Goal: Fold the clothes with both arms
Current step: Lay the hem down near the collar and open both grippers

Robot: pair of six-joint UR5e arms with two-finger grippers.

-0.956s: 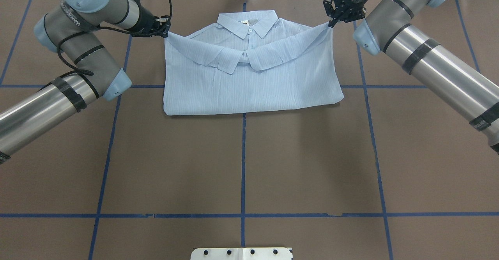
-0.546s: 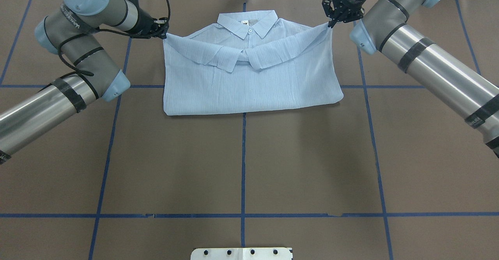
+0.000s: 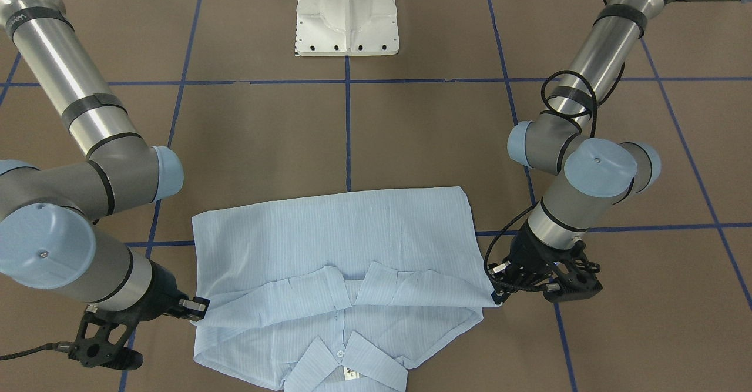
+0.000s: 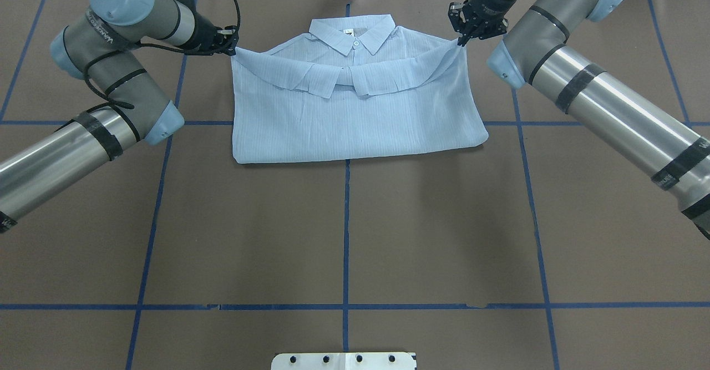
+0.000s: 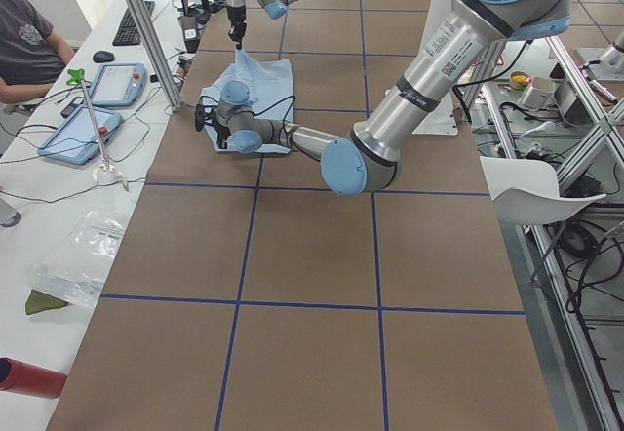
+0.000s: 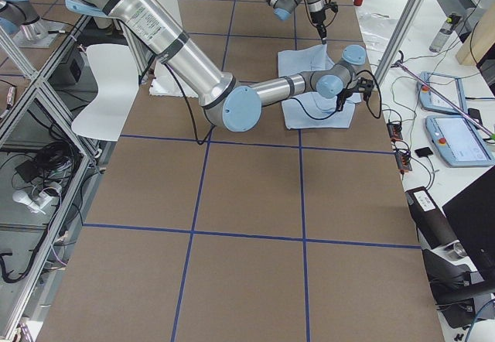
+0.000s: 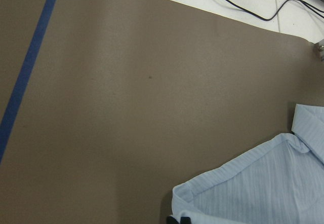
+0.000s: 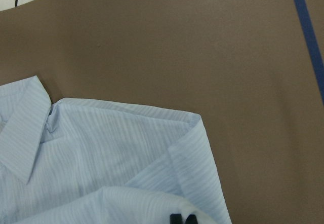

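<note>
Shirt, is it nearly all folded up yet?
Partly. Done: the shirt lies as a short rectangle, its hem folded up toward the collar. In hand: the left gripper and right gripper each pinch a corner of the top layer, near the collar. Left: probably lay that layer down, let go, maybe fold once more.
</note>
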